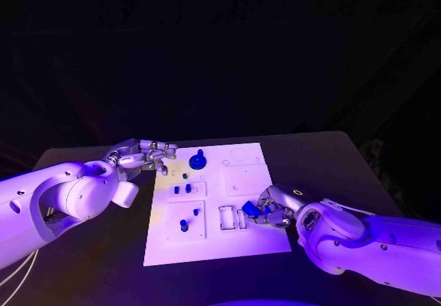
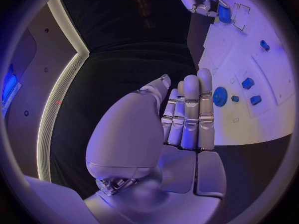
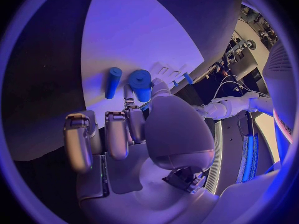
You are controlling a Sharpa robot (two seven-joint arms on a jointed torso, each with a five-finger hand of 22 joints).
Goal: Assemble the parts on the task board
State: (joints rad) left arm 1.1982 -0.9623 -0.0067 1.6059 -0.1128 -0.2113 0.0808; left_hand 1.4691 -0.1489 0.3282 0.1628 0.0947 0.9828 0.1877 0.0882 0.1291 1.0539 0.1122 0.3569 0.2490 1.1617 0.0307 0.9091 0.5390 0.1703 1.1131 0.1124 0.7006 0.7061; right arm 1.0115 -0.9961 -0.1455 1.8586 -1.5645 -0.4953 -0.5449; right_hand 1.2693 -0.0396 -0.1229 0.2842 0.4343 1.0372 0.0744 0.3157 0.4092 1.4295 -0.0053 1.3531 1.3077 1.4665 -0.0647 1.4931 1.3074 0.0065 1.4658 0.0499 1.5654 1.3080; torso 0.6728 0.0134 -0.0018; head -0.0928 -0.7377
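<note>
The task board [image 1: 220, 248] lies in the middle of the black table [image 1: 331, 166]. The right hand [image 1: 264, 211] hovers above the board's right edge, beside a pair of narrow rectangular slots [image 1: 230, 218], and holds a blue part [image 1: 249, 208] between thumb and fingertips; the right wrist view shows this part as a short cylinder [image 3: 141, 82] pinched at the fingertips, with a second, slimmer blue piece [image 3: 112, 81] just beside it. The left hand [image 1: 145, 155] hovers at the board's far left corner, near a round blue knob [image 1: 197, 160]; in the left wrist view its fingers [image 2: 190, 114] are extended and lie side by side, holding nothing. Other blue parts stand in the board: a small pair [image 1: 182, 189] in one recess and two pieces in the recess nearer the robot. Risk: the pinch on the cylinder appears shallow, so the part could slip or tilt as it is lowered, and a tilted part would likely jam at the slot's edge. The slim piece could also be knocked aside by the fingers. Whether the slim piece is held or lies free cannot be determined. The target seat for the held part cannot be identified.
</note>
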